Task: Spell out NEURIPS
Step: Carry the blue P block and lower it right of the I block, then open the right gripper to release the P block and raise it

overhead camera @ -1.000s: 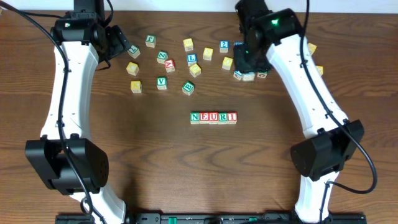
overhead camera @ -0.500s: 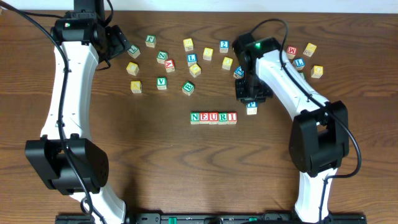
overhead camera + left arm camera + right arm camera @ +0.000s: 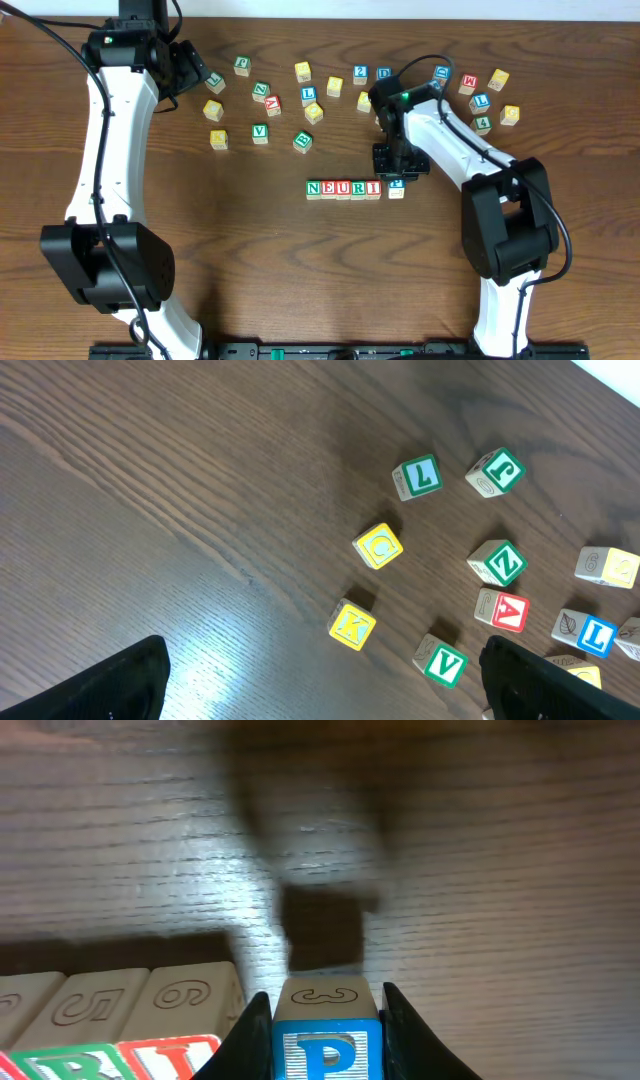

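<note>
P cube (image 3: 326,1052): pinched between the narrowly parted fingers of the right gripper (image 3: 326,1000), just beside the right end of the NEURI row (image 3: 343,189), mid-table (image 3: 300,270), well clear of every edge. Brought down from the far right side a second before. Left gripper (image 3: 320,690) spread wide, empty, above loose cubes (image 3: 378,546) near the far left corner. Dark wood grain, bare toward the near edge.
</note>
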`<state>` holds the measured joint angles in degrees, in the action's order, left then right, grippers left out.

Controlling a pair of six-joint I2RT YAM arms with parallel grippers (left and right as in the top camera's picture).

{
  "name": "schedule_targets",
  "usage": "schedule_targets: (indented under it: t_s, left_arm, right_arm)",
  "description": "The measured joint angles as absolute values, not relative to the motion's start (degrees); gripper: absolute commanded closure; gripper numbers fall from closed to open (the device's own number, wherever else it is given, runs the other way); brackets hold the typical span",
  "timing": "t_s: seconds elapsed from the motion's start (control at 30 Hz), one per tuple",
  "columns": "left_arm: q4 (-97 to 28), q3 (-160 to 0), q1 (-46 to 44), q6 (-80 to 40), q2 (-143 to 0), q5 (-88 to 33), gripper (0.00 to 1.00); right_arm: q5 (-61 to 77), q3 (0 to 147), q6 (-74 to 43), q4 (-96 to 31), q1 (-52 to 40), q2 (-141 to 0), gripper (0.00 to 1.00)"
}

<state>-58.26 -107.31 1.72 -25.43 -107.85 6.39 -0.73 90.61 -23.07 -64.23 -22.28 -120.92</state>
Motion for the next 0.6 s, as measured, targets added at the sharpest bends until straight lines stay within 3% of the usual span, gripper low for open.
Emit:
schedule_targets:
  t_s: [0.2,0.6]
  left_arm:
    - [-58.28,-107.31,1.72,-25.43,-107.85,6.39,0.03]
    - [-58.28,-107.31,1.72,-25.43,-107.85,6.39,0.02]
  right_arm:
    - [0.23,90.61,-23.4,-64.18,-22.33,-120.92,0.76]
    - [0.69,90.61,-23.53,-64.86,-22.33,-120.92,0.71]
